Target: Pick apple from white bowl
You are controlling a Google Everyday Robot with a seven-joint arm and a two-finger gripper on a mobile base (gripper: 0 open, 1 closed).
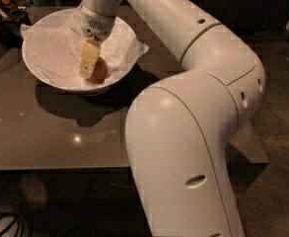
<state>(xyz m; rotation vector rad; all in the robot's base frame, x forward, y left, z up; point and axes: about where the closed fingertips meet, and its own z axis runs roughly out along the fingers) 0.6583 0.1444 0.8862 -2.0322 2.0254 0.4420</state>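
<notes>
Gripper [91, 72]: upper left, down inside white bowl [39, 74], touching apple [100, 71] for lifting; whether clamped, cannot tell.

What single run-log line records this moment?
gripper: down inside wide white paper-lined bowl | small red-orange apple: in bowl, beside gripper

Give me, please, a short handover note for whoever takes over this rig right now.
Claw: reached down inside the white bowl, right against the apple, on the apple's side toward the bowl's middle. Grasp not confirmed from this view.
Apple: low in the bowl, on the crinkled paper, just off the middle, on the side closest to the arm.
Bowl: stands on the table.
Done: reach into the bowl.
Left: confirm the grasp, then lift the apple clear of the rim.
</notes>
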